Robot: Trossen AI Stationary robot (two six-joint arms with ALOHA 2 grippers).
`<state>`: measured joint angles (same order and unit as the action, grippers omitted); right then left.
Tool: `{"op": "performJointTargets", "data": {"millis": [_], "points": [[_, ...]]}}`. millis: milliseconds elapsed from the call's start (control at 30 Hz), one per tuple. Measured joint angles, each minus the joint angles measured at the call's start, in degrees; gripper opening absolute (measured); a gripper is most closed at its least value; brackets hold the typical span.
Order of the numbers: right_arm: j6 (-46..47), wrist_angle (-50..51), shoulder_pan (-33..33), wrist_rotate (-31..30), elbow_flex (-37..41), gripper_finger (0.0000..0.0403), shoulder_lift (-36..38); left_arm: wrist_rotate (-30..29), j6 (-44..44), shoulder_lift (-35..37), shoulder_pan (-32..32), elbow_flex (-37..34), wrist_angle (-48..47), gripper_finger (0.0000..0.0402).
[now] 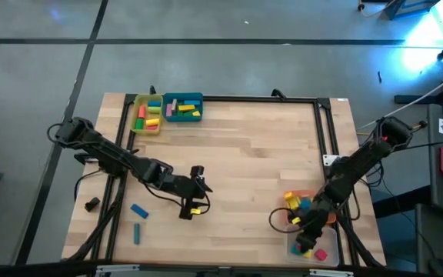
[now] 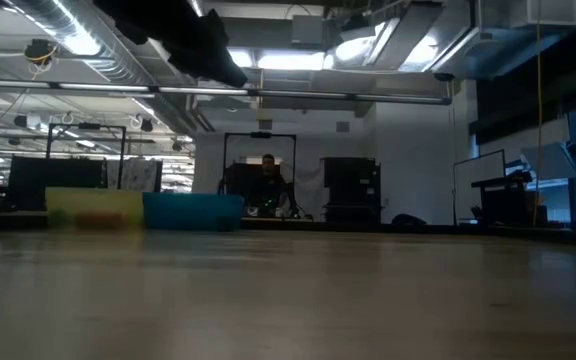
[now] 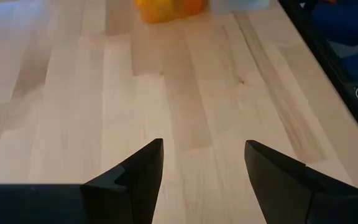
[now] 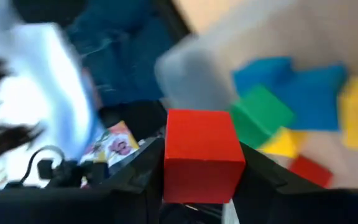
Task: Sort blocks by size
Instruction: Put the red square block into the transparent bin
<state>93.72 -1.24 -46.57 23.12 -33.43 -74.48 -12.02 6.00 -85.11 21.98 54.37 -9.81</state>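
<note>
Right jaws: my right gripper [image 4: 201, 180] is closed on a red cube [image 4: 202, 152], one finger pressed against each side face; the cube's top and front stand clear of the fingers.
Right gripper's place: near the table's front right corner, above the clear tray [image 1: 325, 248] and just beside the orange tray [image 1: 328, 217].
Under the cube: a clear-walled tray already holding a green block [image 4: 261, 116], blue blocks [image 4: 312, 90] and yellow ones [image 4: 284, 143], with another red piece lower down.
Left jaws: my left gripper [image 3: 202, 163] is part open with nothing between its fingers, only bare wood below.
Left gripper's place: front left of the table's middle.
Other blocks: two blue bars [image 1: 138, 209] lie loose near the front left; more blocks sit in the yellow tray [image 1: 138, 108] and teal tray [image 1: 184, 98] at the back left.
Risk: I judge the cube could land on the stacked blocks and tip out over the low wall, or drop into the wrong tray since the two stand touching.
Hard to make out: the right wrist view is smeared, so tray edges are vague.
Hidden: the low view doesn't show the right gripper tip.
</note>
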Motion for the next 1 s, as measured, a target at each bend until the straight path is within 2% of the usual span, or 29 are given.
{"op": "performJointTargets", "data": {"millis": [133,233,333,467,533,633,767,867,1000], "points": [[4.3,4.0,-1.2,0.5,0.0,0.0148,0.0,-0.2,-0.5,0.1,0.0,0.0,-0.4,0.021],[6.7,4.2,-1.1,1.0,0.0,0.0189,0.0,-0.2,-0.7,0.1,0.0,0.0,-1.0,0.021],[6.7,4.2,-1.1,1.0,0.0,0.0233,0.0,-0.2,-0.1,1.2,0.0,0.2,-5.4,0.021],[6.7,4.3,-1.0,1.0,0.0,0.0275,0.0,0.2,9.1,4.2,0.5,2.4,-17.4,0.021],[6.7,4.3,-1.0,1.1,0.0,0.0288,0.0,3.0,15.2,5.4,1.1,2.8,-23.6,0.021],[6.6,4.3,-1.0,2.7,0.0,0.0298,0.0,8.2,19.3,6.3,3.3,2.8,-32.8,0.021],[6.5,4.4,-1.1,2.1,0.0,0.0301,0.0,9.4,21.4,6.3,7.8,1.4,-43.7,0.021],[6.5,4.3,-1.1,-0.3,0.0,0.03,0.0,9.7,22.9,6.2,10.8,-1.0,-48.2,0.021],[6.7,4.3,-1.0,-0.4,0.0,0.0299,0.0,12.1,23.6,6.2,14.0,-4.3,-48.4,0.021]]}}
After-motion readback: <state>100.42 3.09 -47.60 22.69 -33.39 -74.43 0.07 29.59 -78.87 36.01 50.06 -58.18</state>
